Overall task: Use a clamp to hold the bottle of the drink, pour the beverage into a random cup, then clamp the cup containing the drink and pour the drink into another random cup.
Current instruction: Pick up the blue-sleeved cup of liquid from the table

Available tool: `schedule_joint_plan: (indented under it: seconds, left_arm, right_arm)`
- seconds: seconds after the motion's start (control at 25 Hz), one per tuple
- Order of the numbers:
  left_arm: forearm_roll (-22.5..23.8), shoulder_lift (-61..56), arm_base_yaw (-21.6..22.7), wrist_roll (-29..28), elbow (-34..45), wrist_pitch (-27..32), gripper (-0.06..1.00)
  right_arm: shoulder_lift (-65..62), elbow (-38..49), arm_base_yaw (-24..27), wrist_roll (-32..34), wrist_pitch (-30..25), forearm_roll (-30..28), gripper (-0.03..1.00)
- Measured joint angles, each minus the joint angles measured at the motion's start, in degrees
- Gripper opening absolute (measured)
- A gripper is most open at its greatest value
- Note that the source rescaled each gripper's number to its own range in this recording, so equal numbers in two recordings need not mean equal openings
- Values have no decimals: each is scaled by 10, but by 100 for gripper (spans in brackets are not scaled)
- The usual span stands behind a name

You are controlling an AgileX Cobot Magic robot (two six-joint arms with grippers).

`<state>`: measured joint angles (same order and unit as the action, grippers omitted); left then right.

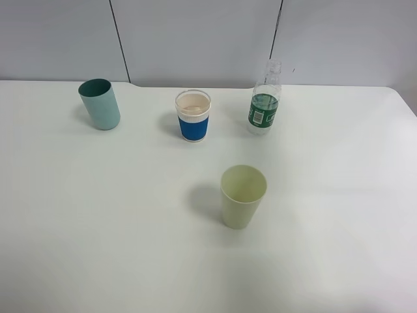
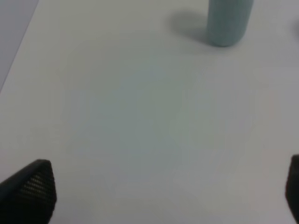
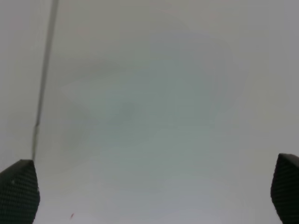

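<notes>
In the exterior high view a clear bottle (image 1: 264, 99) with a green label stands at the back right of the white table (image 1: 98, 215), with no cap showing. A white cup with a blue sleeve (image 1: 193, 115) stands to its left, a teal cup (image 1: 100, 104) at the back left, and a pale green cup (image 1: 242, 195) near the middle. Neither arm shows in that view. My left gripper (image 2: 163, 191) is open over bare table, with the teal cup (image 2: 227, 21) ahead of it. My right gripper (image 3: 154, 193) is open and faces a grey wall.
A grey panelled wall (image 1: 195, 39) runs behind the table. A dark seam (image 3: 44, 79) in the wall shows in the right wrist view. The table's right edge (image 1: 405, 104) lies beyond the bottle.
</notes>
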<state>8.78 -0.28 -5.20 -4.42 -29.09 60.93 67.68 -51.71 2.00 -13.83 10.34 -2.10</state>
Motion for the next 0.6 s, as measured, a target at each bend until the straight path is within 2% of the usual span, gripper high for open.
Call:
schedule_joint_plan:
  seconds: [0.16, 0.32, 0.44, 0.6]
  left_arm:
    - [0, 0, 0, 0, 0, 0, 100]
    - [0, 0, 0, 0, 0, 0, 100]
    - [0, 0, 0, 0, 0, 0, 100]
    - [0, 0, 0, 0, 0, 0, 100]
  right_arm:
    - [-75, 0, 8, 35, -55, -1, 99]
    - [-155, 0, 8, 38, -149, -20, 99]
    - [-224, 0, 8, 40, -216, -55, 99]
    - [-319, 0, 8, 80, -309, -86, 100]
